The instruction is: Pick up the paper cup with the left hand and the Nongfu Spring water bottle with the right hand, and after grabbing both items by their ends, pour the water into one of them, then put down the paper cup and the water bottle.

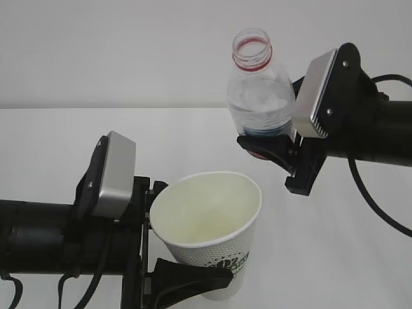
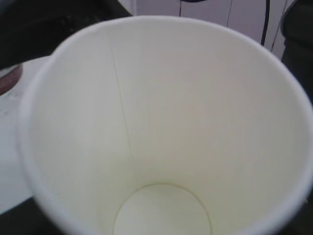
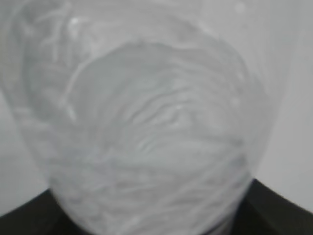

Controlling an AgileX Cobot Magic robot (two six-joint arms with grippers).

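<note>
Above the white table (image 1: 77, 141), your two arms are holding their loads clear of the surface. Your left hand (image 1: 183, 257) is gripping the cup (image 1: 209, 235) low on its body, one black finger (image 1: 193, 275) showing across the printed base, and the cup is sitting in the lower middle of the exterior view, leaning with its mouth tipped toward the camera. Looking down from the left wrist, you are seeing straight into the cup (image 2: 161, 122): pale inner wall, one seam running down, round bottom (image 2: 162, 210) showing no liquid.

Your right hand (image 1: 273, 145) is clamping the bottle (image 1: 259, 96) around its lower part, where the red-banded label is peeking out beside the black finger (image 1: 267, 149). The bottle is standing roughly upright, up and to the right of the cup and apart from it, its uncapped mouth with the red ring (image 1: 252, 55) at the top. Water (image 1: 261, 106) is appearing to fill the lower part of the clear body; how high it reaches cannot be told. From the right wrist, the bottle (image 3: 146, 127) is filling the picture as a blurred ribbed shape, too soft for detail.
</note>
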